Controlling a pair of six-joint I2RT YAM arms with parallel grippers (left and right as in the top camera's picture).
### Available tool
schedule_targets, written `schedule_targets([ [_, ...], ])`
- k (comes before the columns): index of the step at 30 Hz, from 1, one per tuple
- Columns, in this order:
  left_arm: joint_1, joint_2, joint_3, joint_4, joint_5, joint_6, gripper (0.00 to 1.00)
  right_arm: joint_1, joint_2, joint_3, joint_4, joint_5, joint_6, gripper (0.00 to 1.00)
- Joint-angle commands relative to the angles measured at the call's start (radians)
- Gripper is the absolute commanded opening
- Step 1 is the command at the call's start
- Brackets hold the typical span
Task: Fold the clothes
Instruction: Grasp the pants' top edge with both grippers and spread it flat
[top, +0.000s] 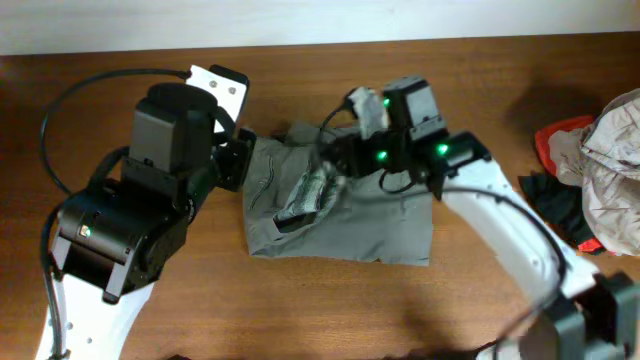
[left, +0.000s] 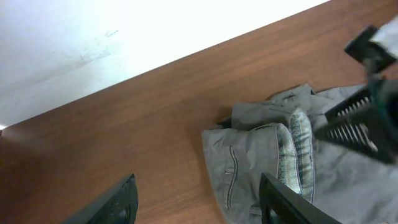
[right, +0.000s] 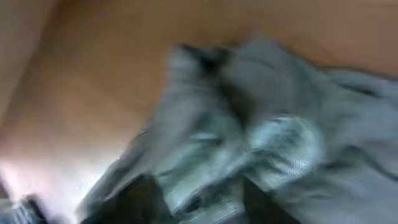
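A grey garment (top: 345, 215) with a pale striped inner waistband lies crumpled on the middle of the brown table. It also shows in the left wrist view (left: 261, 149) and, blurred, in the right wrist view (right: 267, 124). My left gripper (left: 199, 208) is open and empty, high over bare wood just beside the garment's left edge. My right gripper (right: 199, 199) is over the garment's upper left part (top: 335, 170). Its fingers stand on either side of a thick fold of the cloth but do not pinch it.
A pile of other clothes (top: 600, 170), red, black and beige, lies at the table's right edge. A white wall runs along the table's far edge (left: 93, 56). Bare wood lies in front of the garment.
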Motion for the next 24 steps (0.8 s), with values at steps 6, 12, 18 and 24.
schedule_targets([
  [6, 0.003, -0.006, 0.011, -0.005, -0.017, -0.019, 0.63, -0.074, 0.330, -0.005, 0.052, 0.048, 0.252, 0.04],
  [12, 0.003, -0.006, 0.011, -0.004, -0.014, -0.019, 0.63, -0.023, 0.406, -0.005, 0.212, -0.192, 0.207, 0.04],
  [18, 0.003, -0.006, 0.011, -0.005, -0.019, -0.018, 0.63, 0.178, 0.402, -0.004, 0.538, -0.499, 0.168, 0.04],
  [24, 0.003, -0.006, 0.011, -0.004, -0.034, -0.018, 0.63, 0.329, 0.401, -0.004, 0.571, -0.517, 0.166, 0.04],
])
